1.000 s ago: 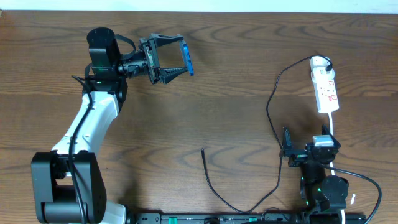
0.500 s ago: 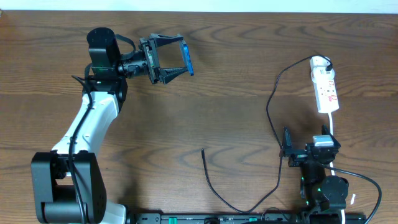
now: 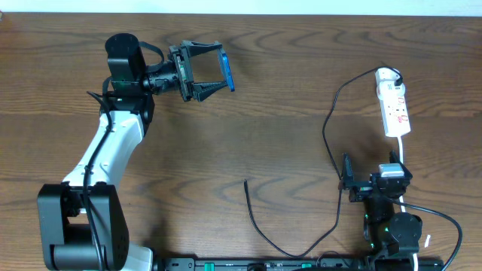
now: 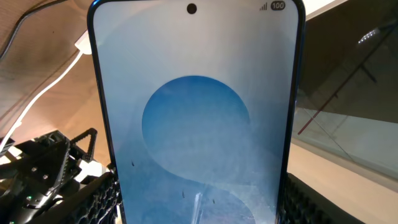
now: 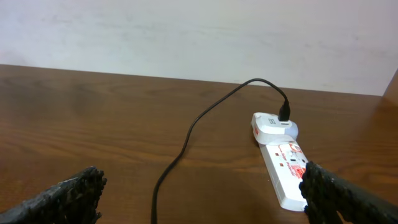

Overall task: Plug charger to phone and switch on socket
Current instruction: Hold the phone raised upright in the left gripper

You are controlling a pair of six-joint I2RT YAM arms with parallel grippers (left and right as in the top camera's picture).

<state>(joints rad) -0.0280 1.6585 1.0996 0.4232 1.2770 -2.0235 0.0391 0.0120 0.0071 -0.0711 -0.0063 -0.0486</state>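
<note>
My left gripper [image 3: 213,69] is shut on the phone [image 3: 226,71], holding it on edge above the table at the back left. In the left wrist view the phone [image 4: 196,112] fills the frame, its pale screen with a blue circle facing the camera, between my two fingers. The charger [image 3: 331,128] is a thin black cable running from the socket [image 3: 394,103] at the right down to a free tip [image 3: 245,182] lying on the table near the front middle. My right gripper [image 3: 354,184] is open and empty near the front right, facing the socket [image 5: 283,163] and the charger [image 5: 186,140].
The socket's white cord [image 3: 404,162] runs down past my right arm. A white adapter [image 5: 274,126] sits in the socket's rounded end. The table's back edge meets a pale wall [image 5: 186,31].
</note>
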